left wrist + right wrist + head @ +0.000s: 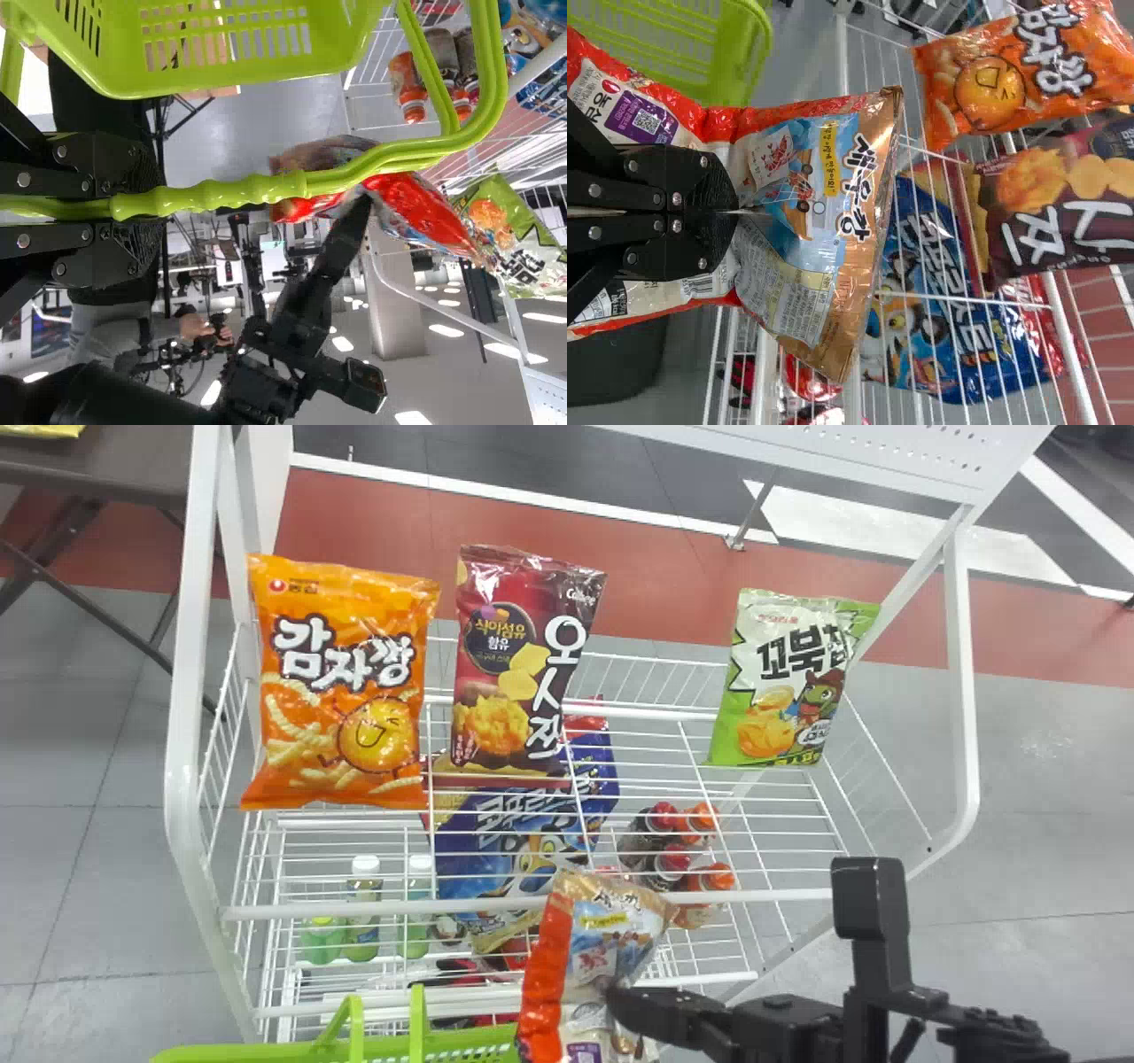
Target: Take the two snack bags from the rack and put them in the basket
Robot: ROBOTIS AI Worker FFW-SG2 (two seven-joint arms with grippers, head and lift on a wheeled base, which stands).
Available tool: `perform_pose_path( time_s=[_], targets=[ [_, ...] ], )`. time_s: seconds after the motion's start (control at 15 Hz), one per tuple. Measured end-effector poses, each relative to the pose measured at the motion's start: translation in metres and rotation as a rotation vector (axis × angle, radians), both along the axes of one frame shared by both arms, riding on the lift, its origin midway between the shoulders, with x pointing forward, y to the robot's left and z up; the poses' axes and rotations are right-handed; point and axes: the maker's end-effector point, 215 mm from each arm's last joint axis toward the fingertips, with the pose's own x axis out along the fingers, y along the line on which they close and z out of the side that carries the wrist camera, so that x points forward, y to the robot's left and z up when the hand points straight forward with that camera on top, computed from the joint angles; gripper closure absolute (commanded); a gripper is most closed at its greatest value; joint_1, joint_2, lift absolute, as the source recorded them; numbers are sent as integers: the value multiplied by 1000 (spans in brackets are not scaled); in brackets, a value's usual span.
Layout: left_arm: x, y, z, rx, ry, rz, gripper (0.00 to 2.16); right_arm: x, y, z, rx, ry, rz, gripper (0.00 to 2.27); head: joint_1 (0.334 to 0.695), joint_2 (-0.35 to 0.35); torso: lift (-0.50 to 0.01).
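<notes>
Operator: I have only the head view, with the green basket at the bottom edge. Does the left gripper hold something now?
Observer: Yes, the left wrist view shows the left gripper closed around the handle of the green basket.
Operator: Thank you. The right gripper touches the snack bag, but do its fingers truly close on it?
Observer: Yes. In the right wrist view the right gripper has its fingers almost together, with a fold of the snack bag pinched near its middle.
Operator: Good. Is there any barcode on that face?
Observer: Yes, a striped barcode on the white part, close beside the right gripper.
</notes>
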Motion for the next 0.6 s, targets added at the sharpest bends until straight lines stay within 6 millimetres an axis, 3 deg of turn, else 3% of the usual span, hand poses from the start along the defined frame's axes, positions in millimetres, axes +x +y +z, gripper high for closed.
perform_pose_path(
  time_s=[0.33, 0.6],
  targets=[
    [9, -3, 1, 2, -18, 2, 1571, -11, 42, -10, 65, 40, 69, 2044, 695, -350, -10],
    [16, -6, 3, 9, -36, -4, 1571, -26, 71, -31, 72, 98, 120, 2044, 695, -350, -10]
  ],
)
